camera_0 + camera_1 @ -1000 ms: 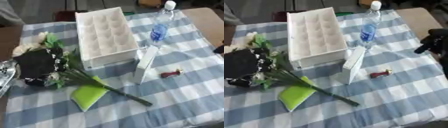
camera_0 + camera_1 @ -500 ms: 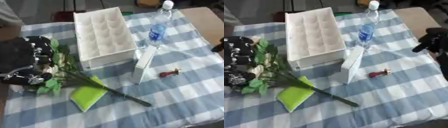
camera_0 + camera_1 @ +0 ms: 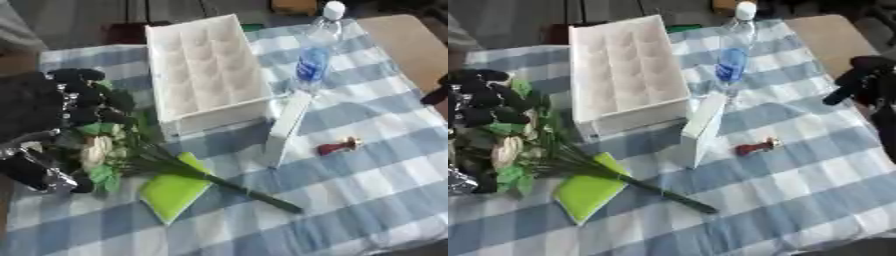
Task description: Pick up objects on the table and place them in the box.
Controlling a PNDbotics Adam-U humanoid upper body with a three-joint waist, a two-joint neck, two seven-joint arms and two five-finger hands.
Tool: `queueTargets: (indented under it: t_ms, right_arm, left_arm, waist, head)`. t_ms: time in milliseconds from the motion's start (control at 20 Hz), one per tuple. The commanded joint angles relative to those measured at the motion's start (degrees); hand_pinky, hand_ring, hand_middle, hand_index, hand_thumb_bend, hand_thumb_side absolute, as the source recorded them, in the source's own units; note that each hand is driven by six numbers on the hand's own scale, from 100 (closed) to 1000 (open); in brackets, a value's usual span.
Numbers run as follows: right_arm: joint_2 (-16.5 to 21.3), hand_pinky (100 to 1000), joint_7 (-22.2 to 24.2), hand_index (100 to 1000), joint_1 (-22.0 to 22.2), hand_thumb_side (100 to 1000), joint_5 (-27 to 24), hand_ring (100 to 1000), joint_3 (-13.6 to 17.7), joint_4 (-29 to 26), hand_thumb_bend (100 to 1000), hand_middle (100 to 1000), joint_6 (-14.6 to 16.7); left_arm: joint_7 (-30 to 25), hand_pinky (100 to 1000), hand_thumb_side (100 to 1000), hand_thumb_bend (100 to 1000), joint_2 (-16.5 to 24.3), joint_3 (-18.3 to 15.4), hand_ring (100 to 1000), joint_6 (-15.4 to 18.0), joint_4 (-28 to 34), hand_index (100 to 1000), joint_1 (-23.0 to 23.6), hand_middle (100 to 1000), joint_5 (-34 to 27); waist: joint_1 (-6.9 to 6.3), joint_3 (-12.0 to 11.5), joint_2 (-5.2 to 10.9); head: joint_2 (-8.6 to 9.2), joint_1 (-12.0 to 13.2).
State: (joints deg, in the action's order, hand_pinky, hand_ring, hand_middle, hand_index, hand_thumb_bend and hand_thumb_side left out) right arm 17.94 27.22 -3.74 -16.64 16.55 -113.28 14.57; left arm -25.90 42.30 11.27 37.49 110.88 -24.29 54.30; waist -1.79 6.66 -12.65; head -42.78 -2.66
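A white box (image 3: 206, 70) with several compartments stands at the back middle of the checked cloth. To its right stands a water bottle (image 3: 315, 55). A slim white carton (image 3: 287, 125) leans by the box's near right corner, and a small red object (image 3: 337, 146) lies right of it. A bouquet of flowers (image 3: 96, 150) lies at the left, its stem (image 3: 254, 195) running out to the right over a green pad (image 3: 175, 192). My left hand (image 3: 52, 105) lies on the flower heads with its fingers curled into them. My right hand (image 3: 868, 75) hangs beyond the table's right edge.
A blue and white checked cloth (image 3: 376, 190) covers the table. Bare brown tabletop (image 3: 402, 35) shows at the back right. The silver-jointed thumb of my left hand (image 3: 35, 170) lies at the lower left, beside the flowers.
My left hand has risen a little at the flower heads. The stem's end has stayed in place. My right hand has not moved.
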Motion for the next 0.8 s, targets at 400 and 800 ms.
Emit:
queueTargets:
  t_ms: [400, 800]
  right_arm:
    - [1.2, 581, 0.4, 805, -0.3, 691, -0.3, 536, 0.1, -1.3, 100, 604, 0.1]
    - [1.1, 581, 0.5, 804, -0.2, 692, -0.2, 534, 0.1, -1.3, 100, 602, 0.1]
  left_arm:
    - [-5.7, 1000, 749, 849, 0.3, 5.0, 864, 10.6, -7.7, 1000, -5.0, 903, 15.1]
    - [2.3, 1000, 574, 847, -1.6, 5.7, 847, 9.7, -14.7, 1000, -5.3, 873, 23.4]
  waist:
    - [0.30, 0.3, 1.06]
    - [0.24, 0.5, 0.90]
  head:
    - [0.32, 0.1]
    - [0.29, -0.1]
